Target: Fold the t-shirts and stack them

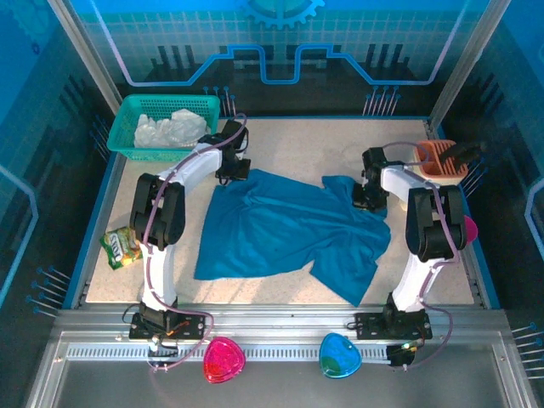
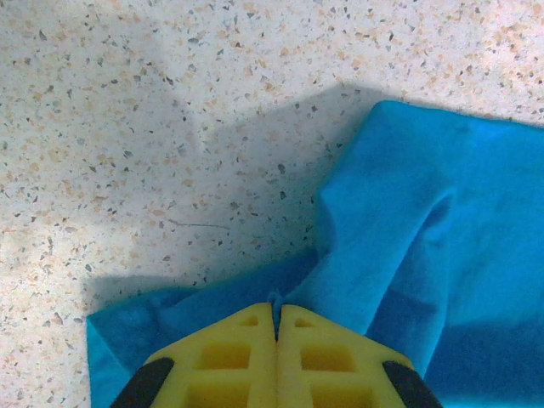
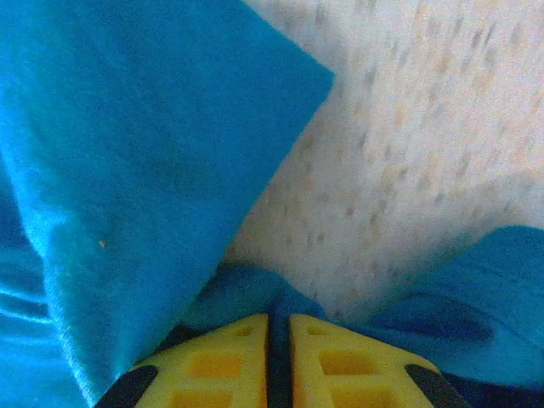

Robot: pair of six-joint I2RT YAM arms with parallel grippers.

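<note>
A: While both arms reach out over the speckled stone-look table (image 1: 289, 140), where does the cloth lie?

B: Teal-blue short-sleeved cloth t-shirt (image 1: 289, 225), mid-table, spread but rumpled, not yet folded. One part trails toward 5 o'clock. Crumpled white plastic (image 1: 174, 127), likely bags, sits in the green mesh plastic basket (image 1: 127, 136) at 11 o'clock.

A: Fingers?

B: Left gripper (image 1: 231, 167) is at the shirt's 11 o'clock edge. In the left wrist view the yellow pads (image 2: 229, 357) are pressed together with a thin lip of teal fabric nipped at the tips. Right gripper (image 1: 371, 195) is at the 2 o'clock edge. In the right wrist view its pads (image 3: 340, 357) nearly meet with fabric bunched at the tips. Reads as not yet clamped on the shirt, though that view is blurred.

A: What could go wrong?

B: The left bite looks shallow, so a firm pull could slip the edge out and drop that corner. An uneven lift between the two grippers would skew the fold or drag the 5 o'clock part underneath. Yellow-green foil snack packet (image 1: 121, 246) at 9 o'clock lies apart from the shirt but near the left arm, where a wide sweep could knock it. Orange ribbed plastic object (image 1: 438, 157) at 2 o'clock is just beside the right arm, and a swing there might clip it.
</note>
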